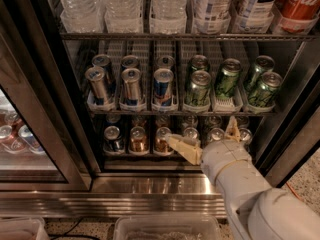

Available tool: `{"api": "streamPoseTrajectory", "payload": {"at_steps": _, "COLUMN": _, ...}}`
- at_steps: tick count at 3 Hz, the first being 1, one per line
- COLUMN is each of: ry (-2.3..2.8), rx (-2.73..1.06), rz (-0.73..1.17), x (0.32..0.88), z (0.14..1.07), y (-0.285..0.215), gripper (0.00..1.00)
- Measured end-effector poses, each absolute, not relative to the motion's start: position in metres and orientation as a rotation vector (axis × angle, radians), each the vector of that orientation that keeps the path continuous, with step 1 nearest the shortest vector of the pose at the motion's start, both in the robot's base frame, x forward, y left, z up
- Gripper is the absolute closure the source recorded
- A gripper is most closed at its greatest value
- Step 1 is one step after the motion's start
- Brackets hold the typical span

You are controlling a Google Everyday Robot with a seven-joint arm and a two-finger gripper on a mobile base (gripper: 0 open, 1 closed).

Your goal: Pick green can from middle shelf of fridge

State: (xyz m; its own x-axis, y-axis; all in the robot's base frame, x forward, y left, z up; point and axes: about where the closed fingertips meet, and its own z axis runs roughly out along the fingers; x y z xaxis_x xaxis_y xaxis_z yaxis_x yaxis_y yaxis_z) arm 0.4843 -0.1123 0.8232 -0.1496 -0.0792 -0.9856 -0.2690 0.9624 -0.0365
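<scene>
Gripper (207,138) is low at the bottom rack, under the middle shelf (180,112), fingers spread. It blocks my view of several short cans (216,134). The rear green cans (198,63) are half hidden behind the front row. Can markings are too small for me to read. Top bottles (170,4) and arm (260,204) are cut off by the frame edges.
</scene>
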Motion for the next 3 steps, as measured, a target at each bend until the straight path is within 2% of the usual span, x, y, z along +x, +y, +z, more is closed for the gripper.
{"api": "streamPoseTrajectory", "payload": {"at_steps": 1, "ry": 1.659, "rx": -0.256, "rz": 0.068, "x": 0.4972, "z": 0.8356, "y": -0.1075, "gripper": 0.00}}
{"api": "streamPoseTrajectory", "payload": {"at_steps": 3, "ry": 1.653, "rx": -0.241, "rz": 0.022, "x": 0.4995, "z": 0.8377, "y": -0.1171, "gripper": 0.00}}
